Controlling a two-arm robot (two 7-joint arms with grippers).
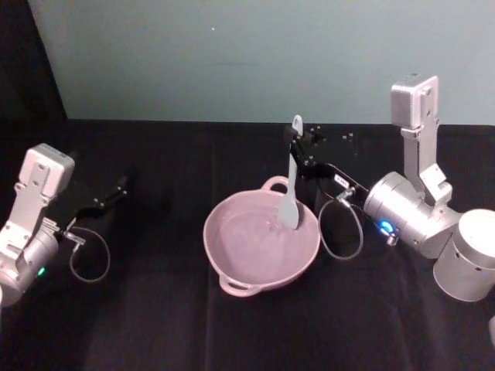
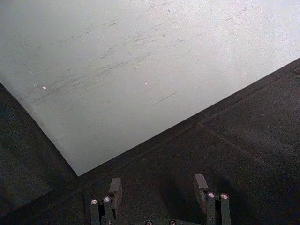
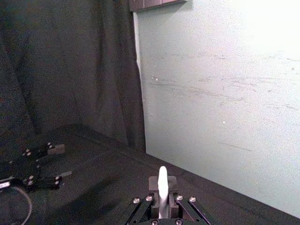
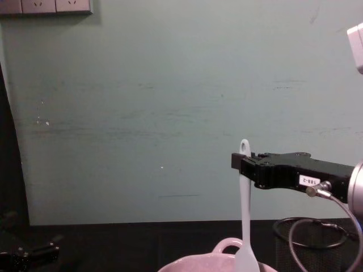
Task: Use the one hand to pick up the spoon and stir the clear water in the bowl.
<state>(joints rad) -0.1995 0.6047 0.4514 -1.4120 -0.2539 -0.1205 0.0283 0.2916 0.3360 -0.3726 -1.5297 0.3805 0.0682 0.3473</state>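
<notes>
Clamping the slim white plastic spoon [image 1: 291, 192] near its handle end, the flat black right gripper [image 1: 297, 148] holds it upright, head dipped into the pale pink bowl [image 1: 210, 236] mid-table; the left gripper [image 1: 117, 188] rests spread, empty, far left.

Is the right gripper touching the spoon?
Touching. The chest view shows the right gripper shut on the spoon just below its handle hole, holding it upright; the right wrist view shows the handle between its jaws. The left gripper sits parked, open.
</notes>
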